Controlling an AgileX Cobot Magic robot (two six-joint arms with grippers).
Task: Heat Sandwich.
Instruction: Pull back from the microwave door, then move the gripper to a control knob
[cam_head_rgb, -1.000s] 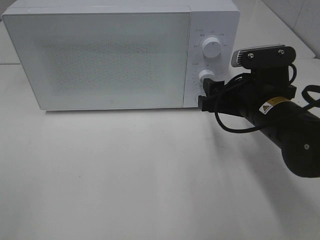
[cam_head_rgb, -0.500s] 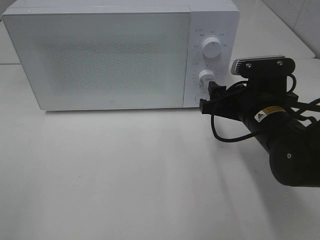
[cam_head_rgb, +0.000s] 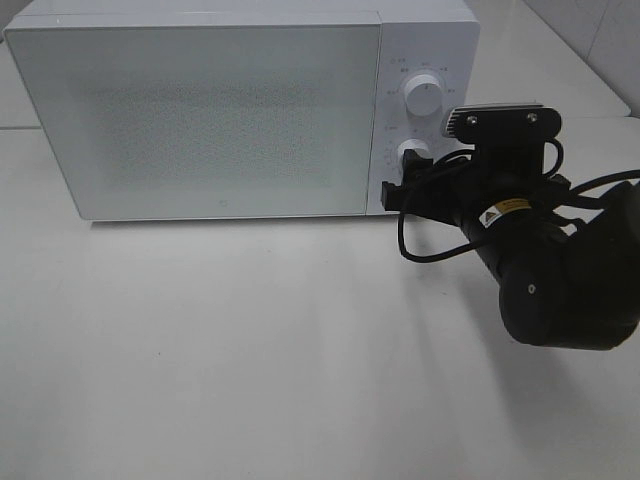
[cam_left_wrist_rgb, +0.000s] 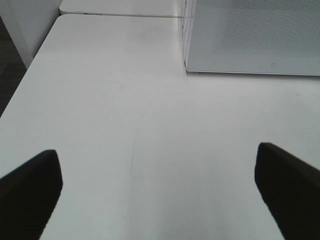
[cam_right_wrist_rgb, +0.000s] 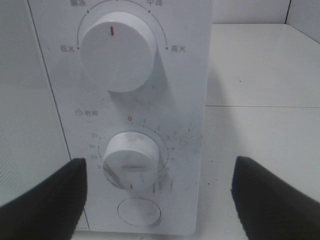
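Two spread, empty tools: left tool (cam_left_wrist_rgb: 155, 152) idle, right tool (cam_right_wrist_rgb: 160, 164) flanking the timer knob (cam_right_wrist_rgb: 131, 161). Knob probably rigid and slick; pinch its rim. Sandwich unseen.

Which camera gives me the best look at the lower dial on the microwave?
The right wrist view: the lower dial sits close and head-on, its number ring and red mark visible. The exterior high view shows it small, partly behind the right gripper. The left wrist view catches only the microwave door corner, no dial.
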